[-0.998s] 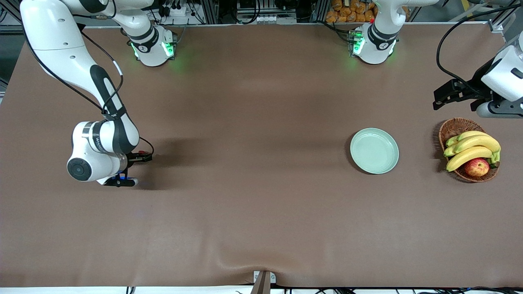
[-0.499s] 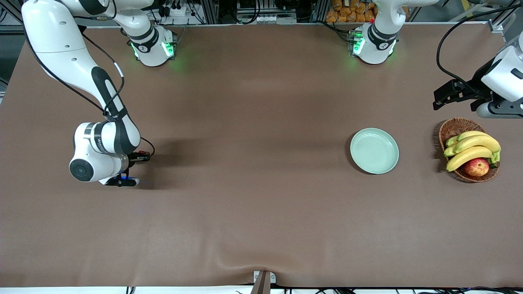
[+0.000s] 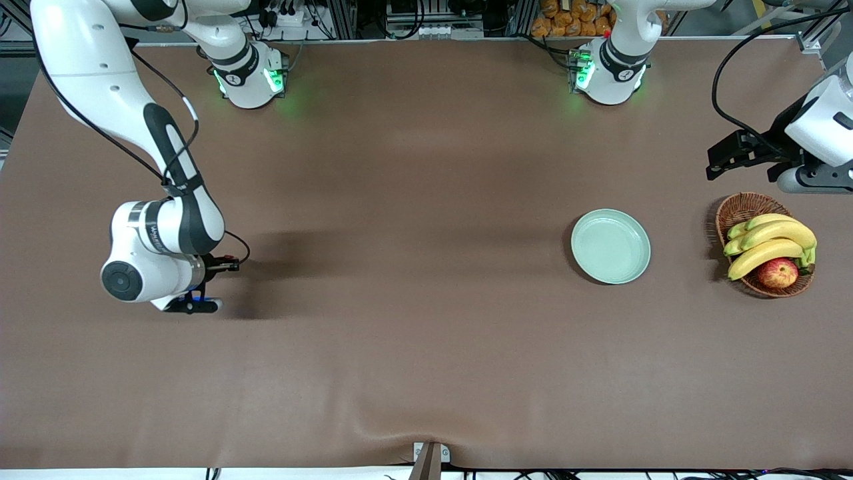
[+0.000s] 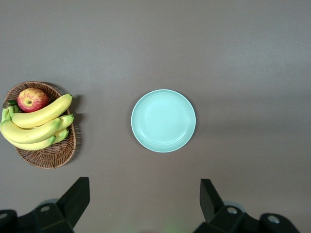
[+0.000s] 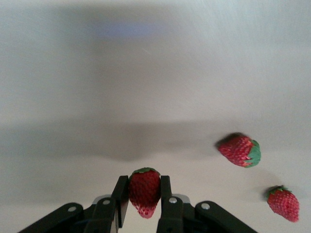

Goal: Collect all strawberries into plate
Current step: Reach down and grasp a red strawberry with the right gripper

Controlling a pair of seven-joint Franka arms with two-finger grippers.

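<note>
While the plate [image 3: 610, 246] sat bare near the left arm's end of the table, beside the fruit basket [image 3: 764, 244], no berry had reached it. Right gripper [image 5: 145, 196], low at the right arm's end of the table, had its fingers pinched on one strawberry [image 5: 144, 191]. Two more strawberries [image 5: 239, 150] [image 5: 283, 203] lay on the cloth close by. Left gripper [image 4: 145, 198] waited high with jaws wide apart and nothing between them. Judged: first of three pickups in hand, all deliveries left.

No legible text, labels, brands, numbers or signs on anything in view
</note>
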